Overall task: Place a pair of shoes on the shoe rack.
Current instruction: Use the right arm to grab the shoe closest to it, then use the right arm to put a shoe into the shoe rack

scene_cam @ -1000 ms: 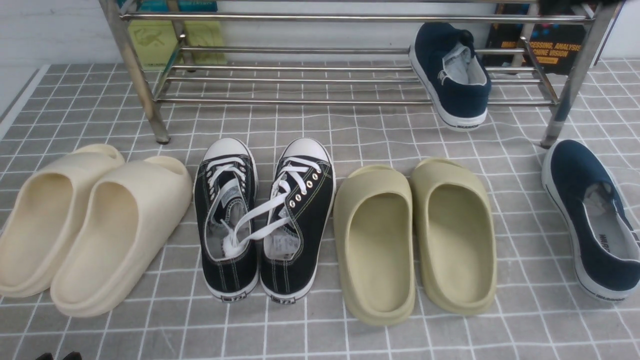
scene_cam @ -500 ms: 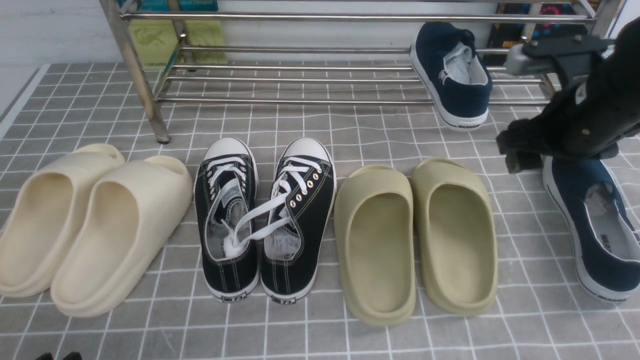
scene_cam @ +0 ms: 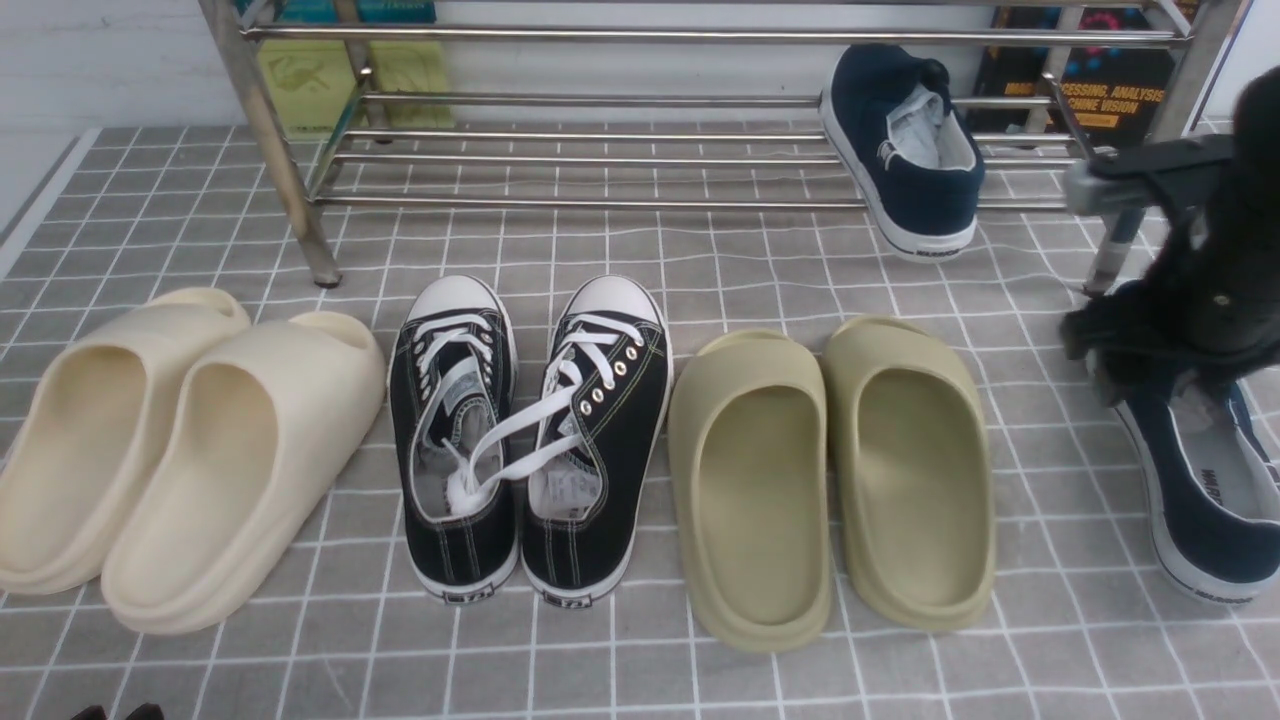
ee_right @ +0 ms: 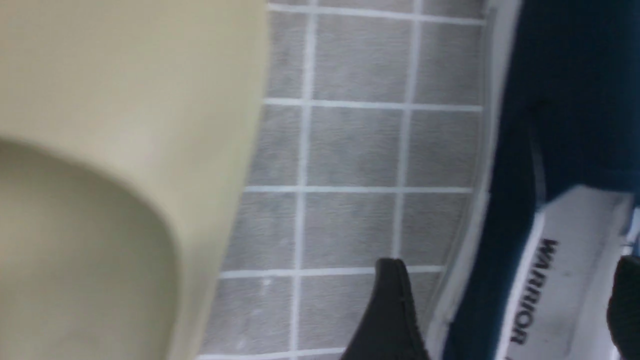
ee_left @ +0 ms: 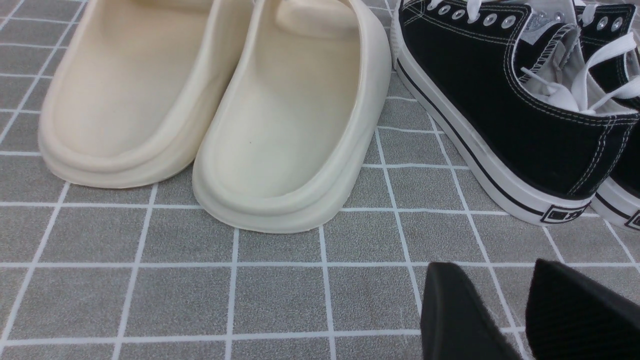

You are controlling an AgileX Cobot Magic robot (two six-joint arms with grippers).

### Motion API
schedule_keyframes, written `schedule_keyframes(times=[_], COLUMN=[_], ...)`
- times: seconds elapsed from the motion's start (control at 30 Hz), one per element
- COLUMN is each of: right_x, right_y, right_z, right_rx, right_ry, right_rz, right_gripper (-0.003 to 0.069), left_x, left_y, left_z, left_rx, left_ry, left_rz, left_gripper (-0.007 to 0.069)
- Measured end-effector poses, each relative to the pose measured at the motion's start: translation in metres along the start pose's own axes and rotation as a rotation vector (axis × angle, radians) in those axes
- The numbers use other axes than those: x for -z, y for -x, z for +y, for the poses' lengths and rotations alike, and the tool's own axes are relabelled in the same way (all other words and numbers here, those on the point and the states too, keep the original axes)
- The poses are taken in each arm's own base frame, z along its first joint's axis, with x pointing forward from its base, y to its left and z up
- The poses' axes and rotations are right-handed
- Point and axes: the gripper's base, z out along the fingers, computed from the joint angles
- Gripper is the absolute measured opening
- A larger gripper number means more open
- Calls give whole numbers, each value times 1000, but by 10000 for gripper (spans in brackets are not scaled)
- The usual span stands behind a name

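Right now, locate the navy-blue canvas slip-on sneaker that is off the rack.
Front view, far right: the navy-blue canvas sneaker lies on the floor, right of the olive foam slides, near the steel shoe rack's right leg.

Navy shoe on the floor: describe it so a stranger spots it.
Find the steel shoe rack at the back, then its right front leg. A navy slip-on lies on the tiles there, right of the olive slides. Its twin sits up on the rack.

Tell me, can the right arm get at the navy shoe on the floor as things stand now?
Probably yes. The right gripper hangs open over the navy shoe, one finger outside its sole and the other over its opening, with nothing between them. The olive slide stands apart.
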Motion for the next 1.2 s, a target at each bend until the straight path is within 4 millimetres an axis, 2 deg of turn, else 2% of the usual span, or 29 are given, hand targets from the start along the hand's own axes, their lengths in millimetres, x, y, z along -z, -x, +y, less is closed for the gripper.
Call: schedule_keyframes(times=[0.1,0.2,0.23,0.27,0.33,0.43,0.5,0.53,0.57,0.63,0.73,0.77,0.8,0.83,0.87,0.93,1.07,1.1,1.13,1.2], right_x=[-22,-48,-59,-61,-78,-85,-83,-82,-76,-64,-40,-17,-7,-5,11,21,19,12,13,7], right_y=[2,0,0,0,-1,-2,-2,-2,-2,-4,-6,-6,-6,-6,-5,-1,15,29,30,51], right_z=[-18,-21,-19,-19,-16,-16,-16,-16,-15,-17,-19,-17,-17,-17,-15,-13,-9,-7,-7,-4], right_rx=[-52,-38,-31,-30,-21,-10,0,2,9,17,11,16,20,21,27,25,15,13,13,13], right_ry=[-25,-37,-38,-38,-36,-46,-42,-42,-32,-30,-7,34,55,60,101,133,165,170,171,172], right_rz=[56,124,147,149,173,190,191,190,186,187,173,130,104,98,35,-28,-79,-86,-93,-114], right_gripper=[559,532,500,500,425,295,188,177,89,30,31,31,31,31,31,31,31,31,31,31], left_x=[0,0,0,0,0,0,0,0,0,0,0,0,0,0,0,0,0,0,0,0], left_y=[0,0,0,0,0,0,0,0,0,0,0,0,0,0,0,0,0,0,0,0], left_z=[0,0,0,0,0,0,0,0,0,0,0,0,0,0,0,0,0,0,0,0], left_rx=[0,0,0,0,0,0,0,0,0,0,0,0,0,0,0,0,0,0,0,0], left_ry=[0,0,0,0,0,0,0,0,0,0,0,0,0,0,0,0,0,0,0,0], left_rz=[0,0,0,0,0,0,0,0,0,0,0,0,0,0,0,0,0,0,0,0], left_gripper=[238,238,238,238,238,238,238,238,238,238,238,238,238,238,238,238,238,238,238,238])
